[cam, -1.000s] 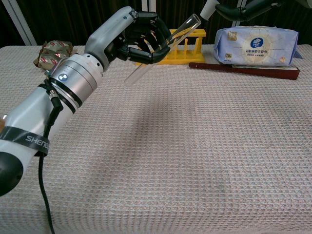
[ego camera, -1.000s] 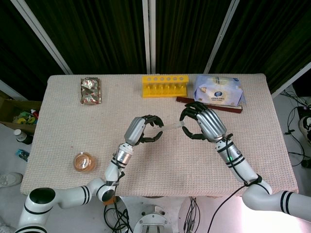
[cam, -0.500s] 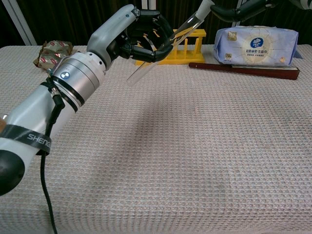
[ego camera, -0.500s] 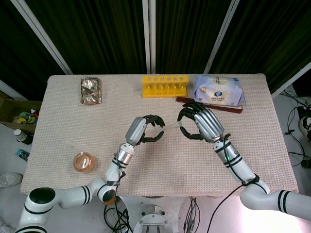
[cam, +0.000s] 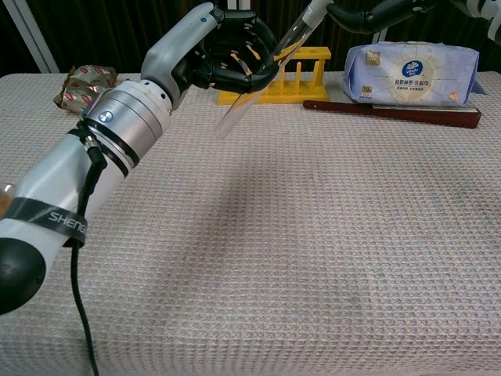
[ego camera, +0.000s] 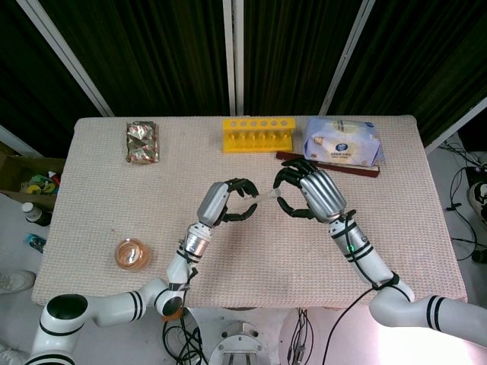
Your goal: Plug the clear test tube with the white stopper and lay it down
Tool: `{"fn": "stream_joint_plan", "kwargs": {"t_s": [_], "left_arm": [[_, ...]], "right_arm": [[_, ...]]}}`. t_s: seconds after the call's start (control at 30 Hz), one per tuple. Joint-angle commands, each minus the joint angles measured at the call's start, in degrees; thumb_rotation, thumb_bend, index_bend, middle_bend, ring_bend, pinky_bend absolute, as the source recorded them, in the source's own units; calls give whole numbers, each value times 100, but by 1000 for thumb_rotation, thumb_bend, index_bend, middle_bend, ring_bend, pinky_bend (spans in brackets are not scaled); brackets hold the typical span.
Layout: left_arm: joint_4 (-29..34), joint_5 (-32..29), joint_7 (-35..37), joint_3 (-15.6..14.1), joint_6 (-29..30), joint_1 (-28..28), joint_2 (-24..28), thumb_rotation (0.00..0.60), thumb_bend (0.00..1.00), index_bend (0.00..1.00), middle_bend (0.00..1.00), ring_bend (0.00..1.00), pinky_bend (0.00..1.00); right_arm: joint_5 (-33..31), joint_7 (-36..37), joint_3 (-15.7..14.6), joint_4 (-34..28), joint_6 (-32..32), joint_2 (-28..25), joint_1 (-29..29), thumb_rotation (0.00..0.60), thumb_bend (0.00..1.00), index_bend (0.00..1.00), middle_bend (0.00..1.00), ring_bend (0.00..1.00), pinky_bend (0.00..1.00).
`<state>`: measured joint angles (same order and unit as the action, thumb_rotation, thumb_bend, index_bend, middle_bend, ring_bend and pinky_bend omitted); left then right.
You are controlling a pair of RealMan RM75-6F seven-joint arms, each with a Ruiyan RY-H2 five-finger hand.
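Note:
My left hand (ego camera: 227,202) grips the clear test tube (cam: 262,77) above the middle of the table (ego camera: 251,251). In the chest view the tube slants up to the right, its mouth high and its rounded end low. My right hand (ego camera: 308,191) pinches the white stopper (cam: 314,9) and holds it right at the tube's mouth. In the head view the stopper (ego camera: 272,197) shows as a small pale spot between the two hands. I cannot tell how deep the stopper sits in the tube. Only the dark fingers (cam: 374,12) and a pale part of my right hand show in the chest view.
A yellow tube rack (ego camera: 258,134) stands at the back centre. To its right lie a tissue pack (ego camera: 342,142) and a dark red bar (ego camera: 327,163). A foil snack packet (ego camera: 142,141) is at the back left, and a round amber dish (ego camera: 131,253) at the front left.
My right hand has moved left, bringing the stopper to the tube's mouth. The left hand has raised the tube a little and tilted it steeper.

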<state>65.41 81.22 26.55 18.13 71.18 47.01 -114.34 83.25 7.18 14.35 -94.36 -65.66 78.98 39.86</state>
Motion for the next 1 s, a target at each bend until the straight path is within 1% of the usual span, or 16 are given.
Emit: {"fn": "stream_joint_plan", "kwargs": {"t_s": [0.03, 0.3, 0.47, 0.6, 0.73, 0.83, 0.93, 1.0], "left_arm": [[32, 0, -23, -11, -51, 1, 58, 600, 451, 598, 606, 475, 499], [46, -2, -178, -31, -91, 1, 123, 600, 452, 599, 607, 475, 499], [103, -43, -156, -16, -134, -11, 161, 600, 451, 598, 607, 475, 499], [109, -49, -175, -15, -156, -6, 175, 600, 451, 599, 607, 475, 499], [97, -69, -194, -28, -183, -16, 183, 600, 452, 599, 607, 475, 498], [54, -71, -216, -46, -186, -23, 169, 600, 451, 599, 606, 475, 497], [-3, -54, -241, -64, -166, -25, 140, 600, 451, 599, 604, 474, 492], [-34, -30, -248, -76, -146, -22, 119, 600, 451, 599, 604, 473, 490]], "right_arm": [[-14, -106, -14, -5, 27, -13, 19, 600, 553, 741, 425, 205, 217], [-112, -325, -27, 7, 138, -4, 81, 600, 551, 741, 424, 206, 217], [-136, -400, -25, 59, 121, 53, 99, 600, 552, 741, 421, 206, 217], [-139, -409, -41, 99, 127, 92, 110, 600, 530, 734, 411, 206, 217], [-135, -380, -44, 102, 100, 90, 101, 600, 429, 642, 383, 206, 208], [-140, -333, -43, 105, 77, 78, 84, 600, 258, 509, 355, 204, 188], [-150, -295, -49, 117, 59, 75, 66, 600, 155, 428, 337, 196, 159], [-161, -270, -56, 122, 63, 74, 58, 600, 91, 393, 327, 190, 143]]}}
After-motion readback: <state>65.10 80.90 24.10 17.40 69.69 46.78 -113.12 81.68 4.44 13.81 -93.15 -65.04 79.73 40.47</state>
